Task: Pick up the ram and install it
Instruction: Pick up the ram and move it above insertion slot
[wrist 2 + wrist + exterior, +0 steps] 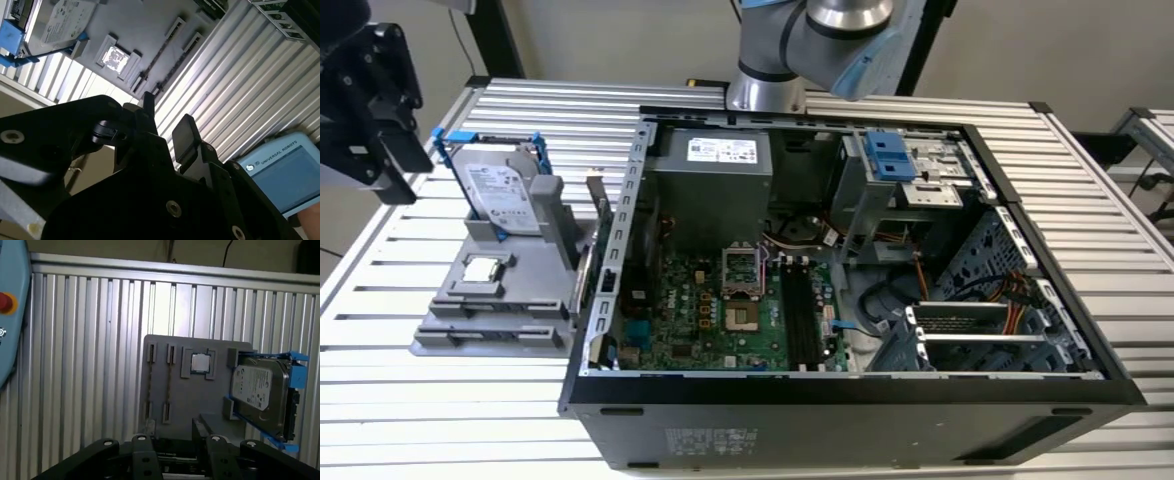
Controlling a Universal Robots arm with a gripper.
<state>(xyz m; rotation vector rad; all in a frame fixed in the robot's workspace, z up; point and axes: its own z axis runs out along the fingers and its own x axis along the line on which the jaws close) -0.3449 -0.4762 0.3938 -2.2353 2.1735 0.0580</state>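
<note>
While tool (174, 437) hangs open, grey tray (197, 397) sits on slatted alu table (90, 365).

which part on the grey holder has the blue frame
The hard drive, standing on edge; the small processor chip beside it lies flat with no frame.

Print log, small print illegible | hard drive (503, 190): white label, 9 o'clock from computer case (854, 420), exterior view | power supply (714, 185): white sticker, 11 o'clock inside case | tablet (282, 172): white lettering, blue rim, second wrist view
</note>
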